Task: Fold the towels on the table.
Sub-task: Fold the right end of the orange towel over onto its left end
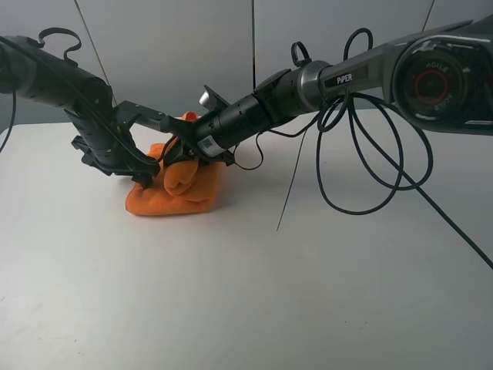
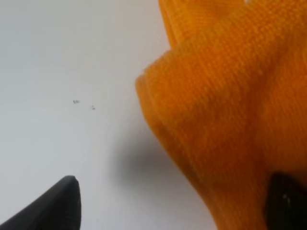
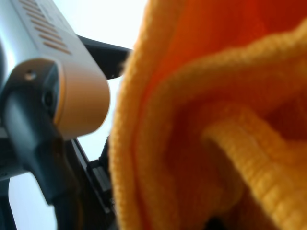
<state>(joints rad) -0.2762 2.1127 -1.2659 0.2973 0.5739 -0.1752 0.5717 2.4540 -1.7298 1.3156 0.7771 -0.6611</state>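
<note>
On the table (image 1: 308, 293), left gripper (image 1: 150, 171) gapes beside the bunched towel (image 1: 185, 196), seemingly ready to pinch a fold; right gripper (image 1: 185, 150) buried in cloth, grip impossible to tell

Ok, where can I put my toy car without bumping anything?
The table in front of the orange towel is bare. It's crowded at the towel, where the left hand and right hand meet, and black cables loop on the right.

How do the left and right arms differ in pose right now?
Left arm works on its own side of the exterior view; right arm reaches across the middle to the towel. Right arm trails long black cable loops over the table; left arm shows only a small loop. Shared: both end at the bunched orange towel.
</note>
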